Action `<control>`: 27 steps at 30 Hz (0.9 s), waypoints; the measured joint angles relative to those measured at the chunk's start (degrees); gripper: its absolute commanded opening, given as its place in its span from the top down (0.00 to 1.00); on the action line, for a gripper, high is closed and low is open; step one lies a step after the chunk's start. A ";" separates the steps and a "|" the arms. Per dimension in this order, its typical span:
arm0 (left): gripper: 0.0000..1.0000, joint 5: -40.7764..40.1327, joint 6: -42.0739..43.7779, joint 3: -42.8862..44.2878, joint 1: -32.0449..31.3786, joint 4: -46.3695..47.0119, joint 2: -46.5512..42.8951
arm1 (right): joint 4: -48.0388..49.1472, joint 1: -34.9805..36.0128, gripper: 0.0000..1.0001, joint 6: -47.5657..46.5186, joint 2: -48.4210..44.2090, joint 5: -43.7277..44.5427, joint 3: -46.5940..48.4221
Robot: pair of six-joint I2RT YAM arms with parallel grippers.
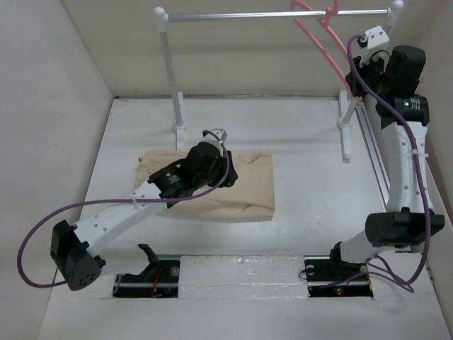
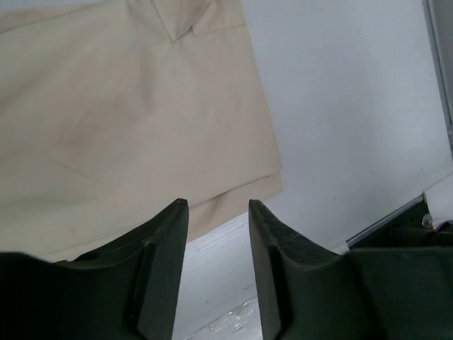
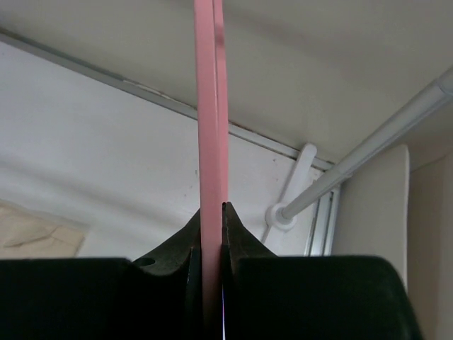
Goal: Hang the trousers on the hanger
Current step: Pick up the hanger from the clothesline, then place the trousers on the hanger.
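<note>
The beige trousers (image 1: 244, 188) lie folded flat on the table, left of centre; they also fill the upper left of the left wrist view (image 2: 127, 113). My left gripper (image 1: 219, 138) hovers over their near edge, open and empty, its fingers (image 2: 166, 262) apart above the cloth's corner and bare table. The salmon-pink hanger (image 1: 322, 35) hangs by its hook from the silver rail at the far right. My right gripper (image 1: 352, 88) is shut on the hanger's lower part; in the right wrist view the pink bar (image 3: 211, 127) runs straight up from between the closed jaws.
The clothes rail (image 1: 276, 15) on two white posts (image 1: 173, 78) stands across the back of the table. Pale walls enclose left, back and right. A metal track (image 1: 375, 156) runs along the right side. The arm bases sit at the near edge.
</note>
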 measured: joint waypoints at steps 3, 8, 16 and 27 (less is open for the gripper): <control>0.54 -0.70 -0.04 4.72 0.00 -2.62 0.00 | -0.61 2.69 1.00 -0.44 -3.65 5.77 -1.29; 0.43 -1.22 -0.11 17.16 0.00 -5.25 0.61 | 0.26 5.35 1.00 -0.61 -9.68 12.96 -8.46; 0.40 0.74 -0.90 34.95 -0.09 -6.05 8.24 | 4.57 10.64 1.00 -0.31 -23.85 21.46 -28.33; 0.35 0.00 -2.34 61.31 -5.33 -9.11 32.22 | 4.28 28.98 1.00 4.50 -37.13 33.92 -44.28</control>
